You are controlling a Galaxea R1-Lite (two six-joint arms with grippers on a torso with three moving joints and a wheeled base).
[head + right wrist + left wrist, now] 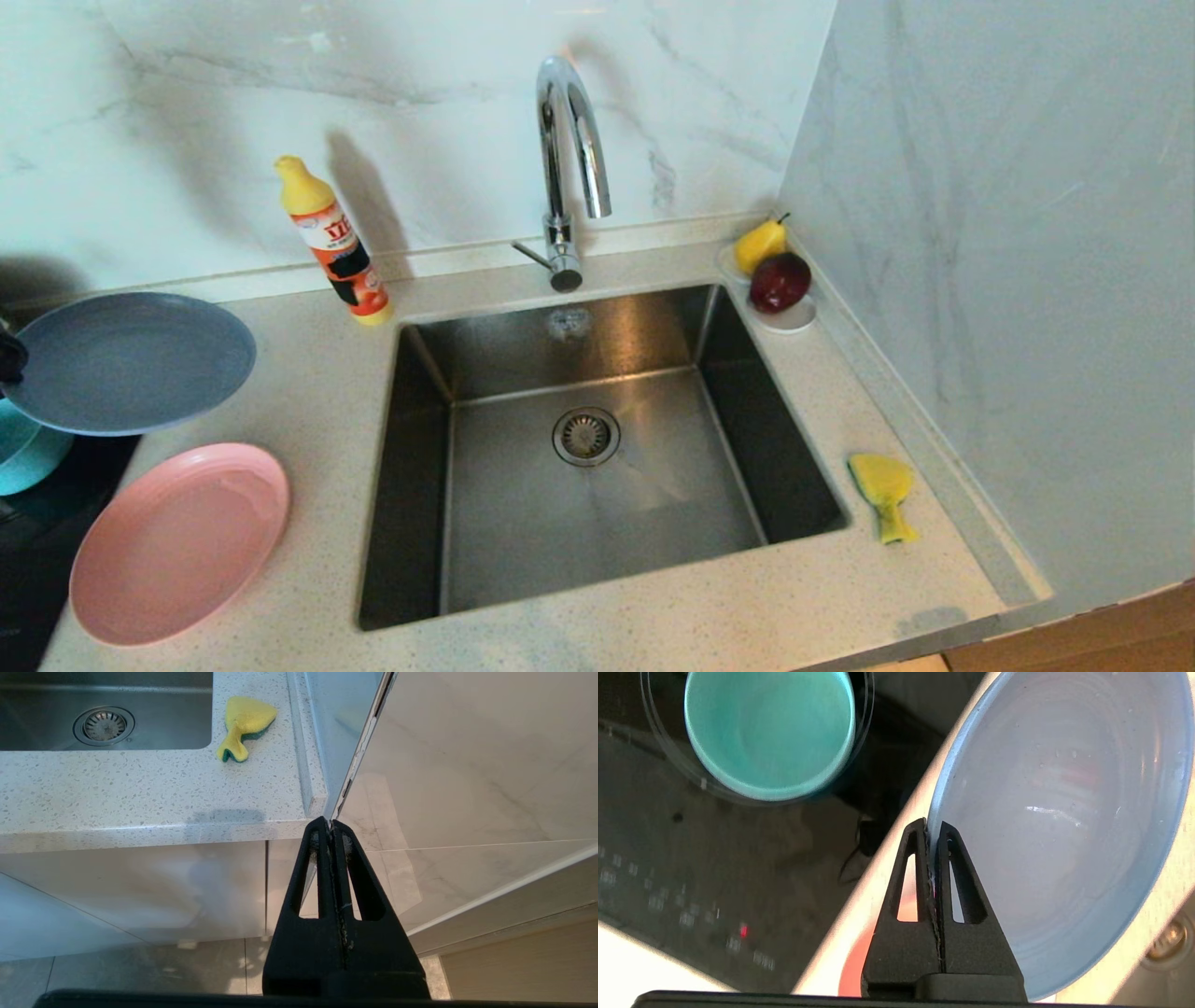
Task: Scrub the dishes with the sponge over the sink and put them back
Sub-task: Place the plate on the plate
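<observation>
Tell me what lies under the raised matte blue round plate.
Under the matte blue round plate, held by the left gripper, sit pale speckled counter and a teal round bowl; most of the bowl is hidden.

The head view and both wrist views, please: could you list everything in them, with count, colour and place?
blue plate: one, lifted at the counter's left, rim pinched
pink plate: one, counter left of the sink
teal bowl: one, on the black hob
sponge: one, yellow-green, right of the sink
sink: one, steel, centre
tap: one, chrome, behind it
bottle: one, orange, yellow cap
pear, apple: on a white saucer
left gripper: shut on the blue plate
right gripper: shut, parked by the counter's right edge
</observation>
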